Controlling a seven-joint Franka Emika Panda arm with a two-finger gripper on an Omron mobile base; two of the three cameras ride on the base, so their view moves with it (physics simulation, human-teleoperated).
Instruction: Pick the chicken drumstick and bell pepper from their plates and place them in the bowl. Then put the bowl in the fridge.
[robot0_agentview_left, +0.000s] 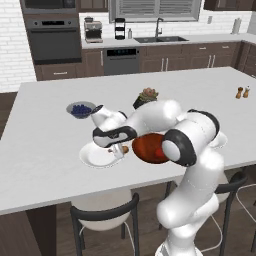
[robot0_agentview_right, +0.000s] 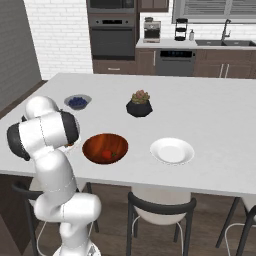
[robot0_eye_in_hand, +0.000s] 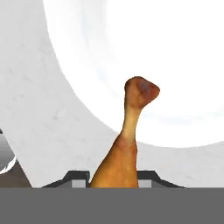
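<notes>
My gripper (robot0_agentview_left: 119, 151) hangs low over the left white plate (robot0_agentview_left: 95, 157) and is shut on the chicken drumstick (robot0_agentview_left: 125, 149). In the hand view the drumstick (robot0_eye_in_hand: 127, 144) rises from between the dark fingertips (robot0_eye_in_hand: 76, 177), its bone end pointing away over the plate (robot0_eye_in_hand: 166, 57). The wooden bowl (robot0_agentview_left: 146, 148) sits just right of that plate. The red bell pepper (robot0_agentview_right: 106, 154) lies inside the bowl (robot0_agentview_right: 105, 140). The second white plate (robot0_agentview_right: 172, 151) stands bare to the bowl's right. The fridge is out of view.
A small grey bowl of blueberries (robot0_agentview_left: 80, 109) and a black plant pot (robot0_agentview_left: 146, 98) stand behind the plates on the white island (robot0_agentview_left: 45, 150). Salt and pepper shakers (robot0_agentview_left: 242, 92) are at the far right. Stools (robot0_agentview_left: 102, 215) line the near edge. A wall oven (robot0_agentview_left: 53, 37) stands beyond.
</notes>
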